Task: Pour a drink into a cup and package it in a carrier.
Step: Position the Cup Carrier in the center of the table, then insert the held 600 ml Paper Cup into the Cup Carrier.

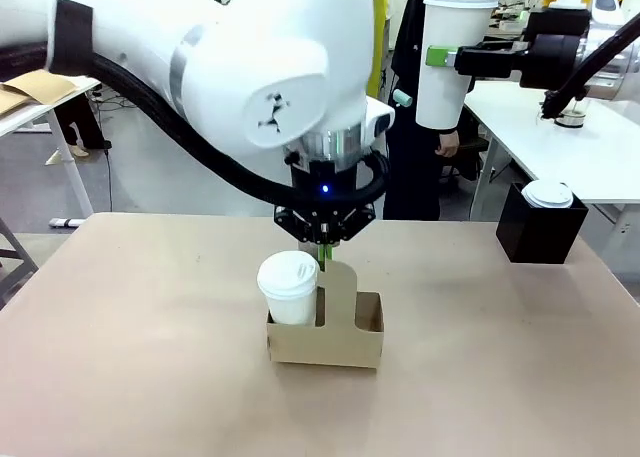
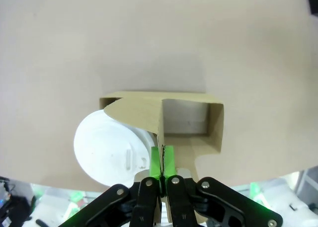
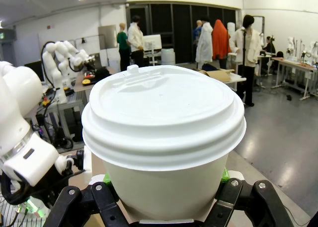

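Left wrist view looks down the left gripper (image 2: 162, 162), whose two black fingers with green pads (image 2: 169, 157) are pressed together on the tall central handle tab of the small brown cardboard cup carrier (image 2: 191, 118), pinching the thin board between them. Beside the tab, one pocket of the carrier holds a tall white paper cup with a white plastic lid (image 2: 110, 148), upright, its lid reaching above the pocket wall. From the front camera that cup sits in the pocket on the picture's left, and the carrier rests on the tan table (image 1: 130, 357) near its middle. High at the far right, well apart from the carrier, the right gripper (image 1: 445, 57) is clamped around a second white lidded paper cup (image 1: 455, 27), held upright in the air with a green pad against its wall. The right wrist camera shows this cup's domed lid close up, with a finger on either side of the cup body. A black box (image 1: 540, 235) stands at the table's right far corner with a white round lid (image 1: 548, 194) lying on top of it.
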Available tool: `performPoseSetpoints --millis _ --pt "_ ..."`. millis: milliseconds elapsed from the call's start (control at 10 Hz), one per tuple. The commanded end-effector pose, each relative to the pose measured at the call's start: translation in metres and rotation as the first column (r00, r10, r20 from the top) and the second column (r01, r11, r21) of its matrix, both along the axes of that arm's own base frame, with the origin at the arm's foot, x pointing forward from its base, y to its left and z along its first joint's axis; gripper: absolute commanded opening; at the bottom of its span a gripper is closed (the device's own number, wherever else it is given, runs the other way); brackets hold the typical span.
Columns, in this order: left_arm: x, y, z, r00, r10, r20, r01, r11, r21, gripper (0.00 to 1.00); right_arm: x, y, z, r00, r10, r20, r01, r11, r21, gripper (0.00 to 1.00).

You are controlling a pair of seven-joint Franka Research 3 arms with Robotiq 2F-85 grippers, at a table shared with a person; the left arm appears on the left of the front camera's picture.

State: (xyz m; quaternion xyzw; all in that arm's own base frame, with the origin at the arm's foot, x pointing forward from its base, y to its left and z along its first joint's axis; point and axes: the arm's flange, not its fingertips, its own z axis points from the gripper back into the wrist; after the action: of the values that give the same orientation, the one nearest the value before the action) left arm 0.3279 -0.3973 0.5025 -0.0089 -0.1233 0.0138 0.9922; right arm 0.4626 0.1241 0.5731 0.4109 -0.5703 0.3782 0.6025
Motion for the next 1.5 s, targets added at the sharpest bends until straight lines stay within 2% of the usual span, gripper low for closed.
performPoseSetpoints --millis 0,300,400,700,800,900,1000,1100,1200,1400 --pt "-0.005 -0.007 -0.014 0.999 0.034 0.042 -0.035 0.999 0.028 0.02 0.0 0.001 0.004 1.0 -0.005 0.016 0.005 1.0 -0.005 0.81" --pt "-0.012 -0.008 -0.029 0.999 -0.014 0.031 0.013 0.999 0.044 0.02 0.0 0.001 0.004 1.0 -0.005 0.016 0.005 1.0 -0.005 0.81" --pt "-0.009 -0.009 -0.011 1.0 0.004 0.026 -0.005 1.0 0.026 0.02 0.0 0.001 0.004 1.0 -0.005 0.016 0.005 1.0 -0.005 0.81" --pt "-0.009 -0.01 -0.008 1.0 0.001 0.028 -0.001 1.0 0.024 0.02 0.0 0.001 0.004 1.0 -0.005 0.016 0.005 1.0 -0.005 0.81" --pt "-0.008 0.006 -0.008 0.999 -0.038 0.029 0.039 0.999 -0.006 0.61 0.0 0.001 0.004 1.0 -0.005 0.016 0.005 1.0 -0.005 0.81" --pt "-0.01 0.021 -0.003 0.999 -0.039 0.013 0.04 0.998 -0.039 0.61 0.0 0.001 0.004 1.0 -0.005 0.016 0.005 1.0 -0.005 0.81" --pt "-0.011 0.032 0.006 0.998 -0.067 0.003 0.067 0.996 -0.062 1.0 0.0 0.0 0.0 1.0 0.0 0.0 0.0 1.0 0.0 0.81" --pt "-0.013 0.044 0.018 0.996 -0.086 0.013 0.087 0.992 -0.087 0.64 0.013 0.006 -0.005 0.995 0.093 -0.022 -0.093 0.996 -0.016 0.81" --pt "-0.013 0.058 0.031 0.992 -0.126 0.018 0.127 0.986 -0.108 1.0 0.021 0.011 -0.009 0.989 0.145 -0.029 -0.146 0.989 -0.022 0.81" --pt "-0.013 0.097 0.055 0.972 -0.232 0.03 0.234 0.956 -0.175 1.0 0.032 0.033 -0.031 0.947 0.32 -0.013 -0.321 0.944 -0.073 0.81"
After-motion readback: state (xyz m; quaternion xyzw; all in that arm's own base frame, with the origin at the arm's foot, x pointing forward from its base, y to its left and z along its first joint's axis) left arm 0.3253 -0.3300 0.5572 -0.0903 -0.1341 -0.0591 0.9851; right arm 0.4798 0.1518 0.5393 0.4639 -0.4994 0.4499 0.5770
